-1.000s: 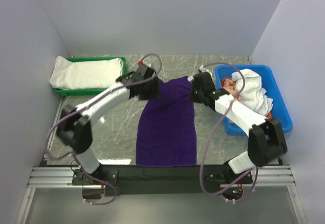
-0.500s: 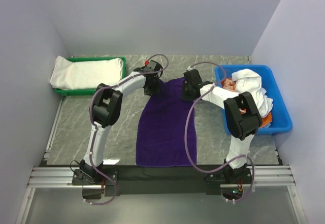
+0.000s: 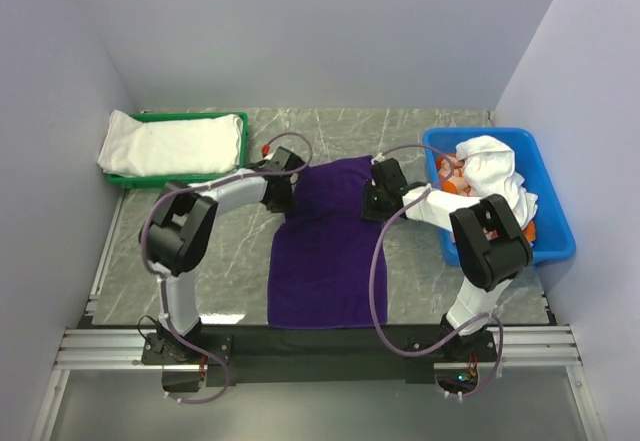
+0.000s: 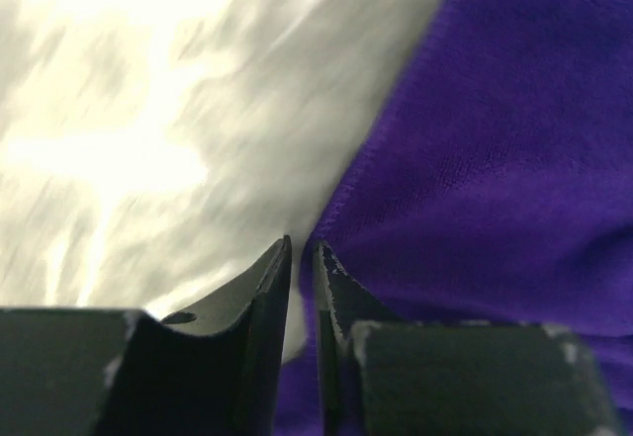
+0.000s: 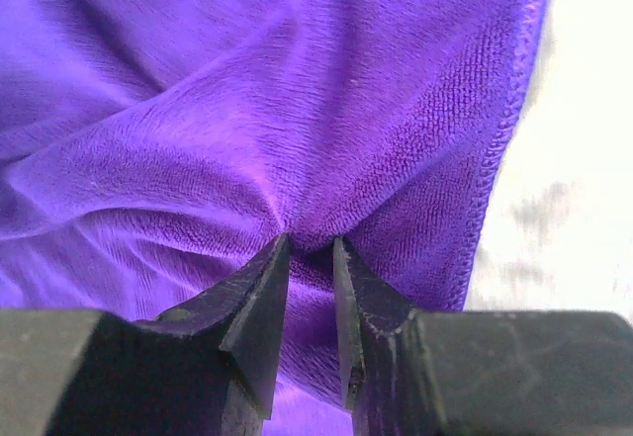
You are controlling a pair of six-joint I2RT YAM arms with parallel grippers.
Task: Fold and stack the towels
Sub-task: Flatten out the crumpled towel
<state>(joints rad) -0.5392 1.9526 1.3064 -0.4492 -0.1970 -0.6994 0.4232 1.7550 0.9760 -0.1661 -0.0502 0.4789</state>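
Purple towel [image 3: 325, 261] far corners pinched by left hand [image 4: 302, 248], right hand [image 5: 310, 243].

The overhead camera sits high behind the two arm bases [image 3: 185, 346] and looks down and forward over the whole table [image 3: 240, 281]. It takes in the green tray [image 3: 243, 131] at far left, the blue bin [image 3: 555, 236] at far right and the purple towel [image 3: 325, 251] between them. Each wrist camera looks out past its own gripper from very near (near enough to show the cloth's weave). The view over the left gripper [image 4: 303, 246] faces the towel's left edge and bare table. The view over the right gripper [image 5: 311, 241] faces the towel's right hem. All three views share that towel's far end.
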